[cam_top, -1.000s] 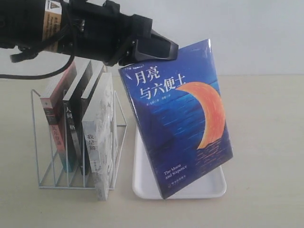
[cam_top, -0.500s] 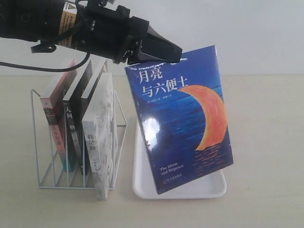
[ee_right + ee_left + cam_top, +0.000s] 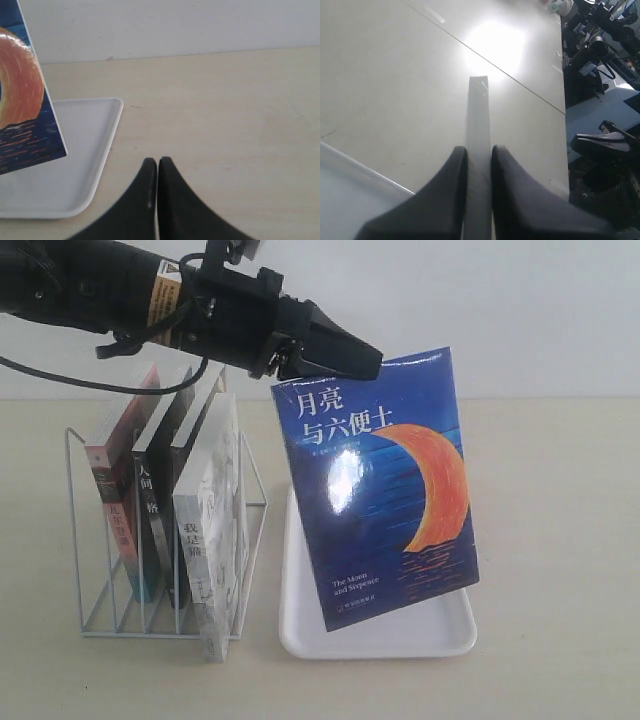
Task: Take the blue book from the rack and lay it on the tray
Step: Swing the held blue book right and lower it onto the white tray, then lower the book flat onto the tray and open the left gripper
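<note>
The blue book (image 3: 385, 490), with its orange crescent moon and white title, hangs tilted above the white tray (image 3: 440, 635). My left gripper (image 3: 345, 358) is shut on the book's top edge. In the left wrist view that gripper (image 3: 479, 150) clamps the book's pale page edge (image 3: 478, 110) between both fingers. The white wire rack (image 3: 100, 540) stands to the left of the tray with several other books in it. My right gripper (image 3: 158, 162) is shut with nothing in it, held back from the tray (image 3: 95, 150); a corner of the book (image 3: 25, 115) shows in its view.
In the rack lean a red-spined book (image 3: 120, 490), two black-spined books (image 3: 165, 480) and a white-spined book (image 3: 205, 550). A pale wall rises behind the beige table (image 3: 560, 540). Lab equipment (image 3: 605, 100) shows in the left wrist view.
My left gripper has carried the book slightly right and tipped it more upright; its lower edge now hangs higher over the tray.
</note>
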Action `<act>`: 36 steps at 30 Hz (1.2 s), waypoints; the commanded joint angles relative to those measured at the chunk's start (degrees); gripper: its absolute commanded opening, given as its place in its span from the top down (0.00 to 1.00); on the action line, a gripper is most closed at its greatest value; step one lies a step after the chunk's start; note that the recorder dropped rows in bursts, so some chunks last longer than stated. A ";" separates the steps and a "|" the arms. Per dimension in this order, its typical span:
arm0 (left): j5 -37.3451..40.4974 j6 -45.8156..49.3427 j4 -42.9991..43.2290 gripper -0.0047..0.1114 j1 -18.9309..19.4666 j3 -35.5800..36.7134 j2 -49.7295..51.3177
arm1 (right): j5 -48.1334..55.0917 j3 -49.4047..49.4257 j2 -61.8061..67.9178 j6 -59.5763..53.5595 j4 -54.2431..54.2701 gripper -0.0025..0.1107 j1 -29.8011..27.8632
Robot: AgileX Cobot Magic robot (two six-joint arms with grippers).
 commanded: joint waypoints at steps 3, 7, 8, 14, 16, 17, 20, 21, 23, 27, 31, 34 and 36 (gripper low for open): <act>-0.23 1.83 -1.95 0.92 0.03 -0.69 0.77 | -0.36 -0.07 -0.26 0.00 -0.25 0.98 -0.19; -0.66 1.83 -1.95 0.92 0.03 -0.69 0.77 | -0.36 -0.07 -0.26 0.00 -0.25 0.98 -0.19; -0.66 1.83 -1.95 0.92 0.03 -0.69 0.77 | -0.36 -0.07 -0.26 0.00 -0.25 0.98 -0.19; -0.70 1.83 -1.95 0.92 0.03 -0.69 0.77 | -0.36 -0.07 -0.26 0.00 -0.25 0.98 -0.19; -1.06 1.83 -1.95 0.92 0.03 -0.56 0.77 | -0.36 -0.07 -0.26 0.00 -0.25 0.98 -0.19; -1.05 1.83 -1.95 0.92 0.03 -0.56 0.77 | -0.36 -0.07 -0.26 0.00 -0.25 0.98 -0.19; -2.34 1.83 -1.95 0.92 0.03 -0.56 0.77 | -0.36 -0.07 -0.26 0.00 -0.25 0.98 -0.19; -3.34 1.83 -1.95 0.92 0.03 -0.56 0.77 | -0.36 -0.07 -0.26 0.00 -0.25 0.98 -0.19; -5.19 2.32 -1.95 0.92 0.03 -0.56 0.66 | -0.36 -0.07 -0.26 0.00 -0.25 0.98 -0.19; -6.04 2.32 -1.95 0.92 0.03 -0.56 0.29 | -0.36 -0.07 -0.26 0.00 -0.25 0.98 -0.19; -7.29 2.32 -1.95 0.92 0.47 -0.56 0.16 | -0.36 -0.07 -0.26 0.00 -0.25 0.98 -0.19; -7.29 2.32 -1.95 0.92 1.08 0.03 0.16 | -0.36 -0.07 -0.26 0.00 -0.25 0.98 -0.19; -6.76 2.83 -1.95 0.92 1.66 0.82 0.16 | -0.36 -0.07 -0.26 0.00 -0.25 0.98 -0.19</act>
